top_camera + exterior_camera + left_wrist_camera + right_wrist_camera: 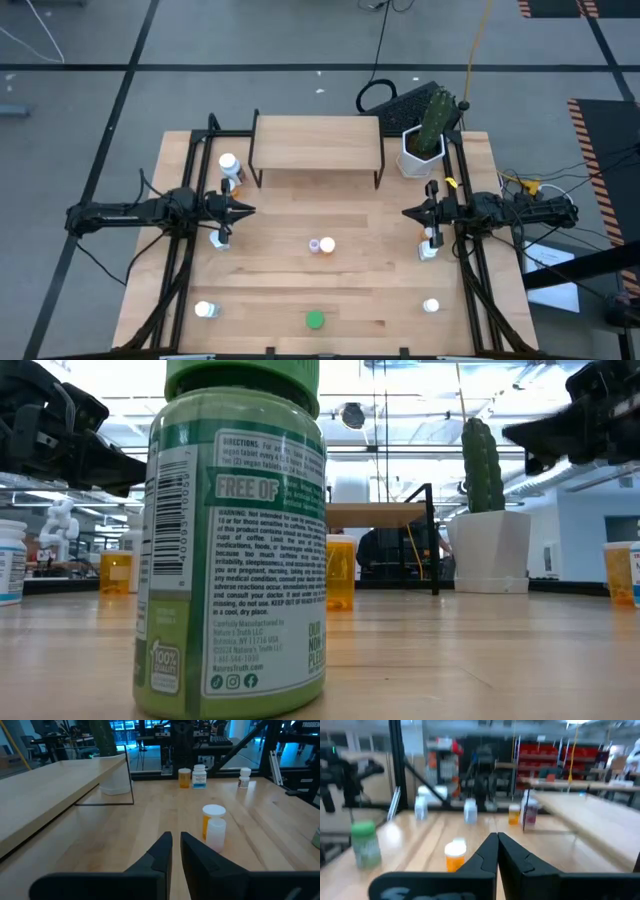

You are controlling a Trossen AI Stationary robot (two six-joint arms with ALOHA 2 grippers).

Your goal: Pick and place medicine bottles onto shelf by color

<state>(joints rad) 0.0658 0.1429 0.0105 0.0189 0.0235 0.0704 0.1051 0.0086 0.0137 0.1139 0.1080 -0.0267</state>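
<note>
On the table (360,290), an orange bottle (327,244) stands between the closed, empty left gripper (249,209) and right gripper (407,212).

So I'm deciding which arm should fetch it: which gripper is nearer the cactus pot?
Right. The right gripper sits just in front of the cactus pot, on the same side of the table. The left gripper is across the table, near the shelf's left end.

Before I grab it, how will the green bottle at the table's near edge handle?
The green bottle stands upright, taller than wide, so a sideways nudge might tip it, and once down its round body would probably roll. Its glossy label may be slippery. Weight cannot be judged. Both pincers are shut, far off.
</note>
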